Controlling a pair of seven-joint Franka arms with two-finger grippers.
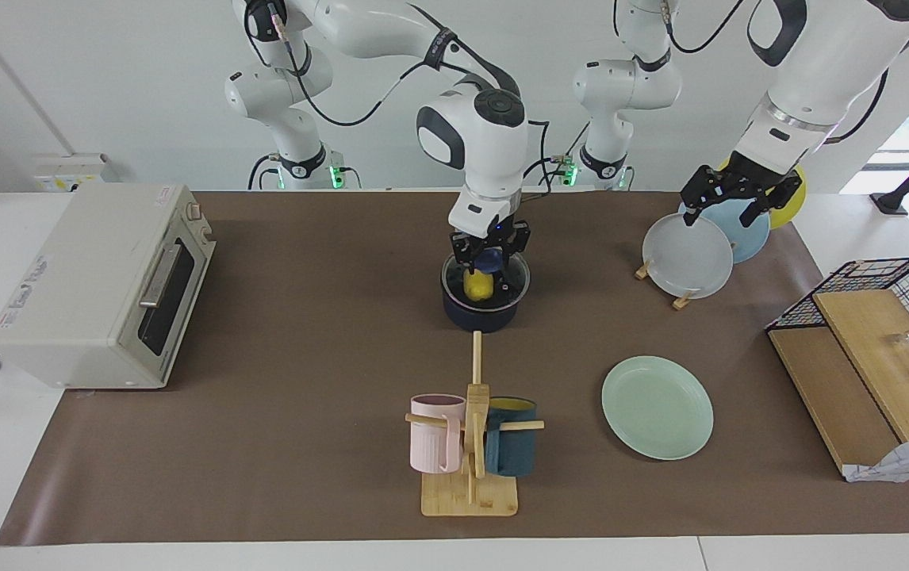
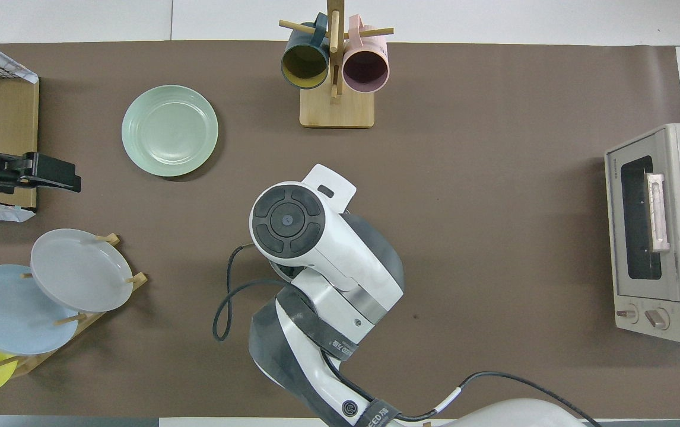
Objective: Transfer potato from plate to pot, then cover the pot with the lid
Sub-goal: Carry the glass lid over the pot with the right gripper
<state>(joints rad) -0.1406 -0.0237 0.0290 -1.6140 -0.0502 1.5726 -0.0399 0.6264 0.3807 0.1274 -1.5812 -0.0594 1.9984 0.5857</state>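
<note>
The dark navy pot (image 1: 480, 315) stands in the middle of the table. The yellow potato (image 1: 478, 287) lies inside it and shows through the clear glass lid (image 1: 515, 279). The lid sits level at the pot's rim; I cannot tell whether it rests on it. My right gripper (image 1: 489, 259) is shut on the lid's blue knob, straight over the pot. In the overhead view the right arm (image 2: 292, 225) hides pot, lid and potato. The mint-green plate (image 1: 657, 406) (image 2: 170, 130) lies empty. My left gripper (image 1: 728, 197) (image 2: 64, 178) is open and empty, raised over the plate rack.
A toaster oven (image 1: 97, 285) stands at the right arm's end. A wooden mug rack (image 1: 470, 476) with a pink and a teal mug stands farther from the robots than the pot. A rack with grey-white (image 1: 688, 255), light blue and yellow plates and a wire basket (image 1: 899, 277) stand at the left arm's end.
</note>
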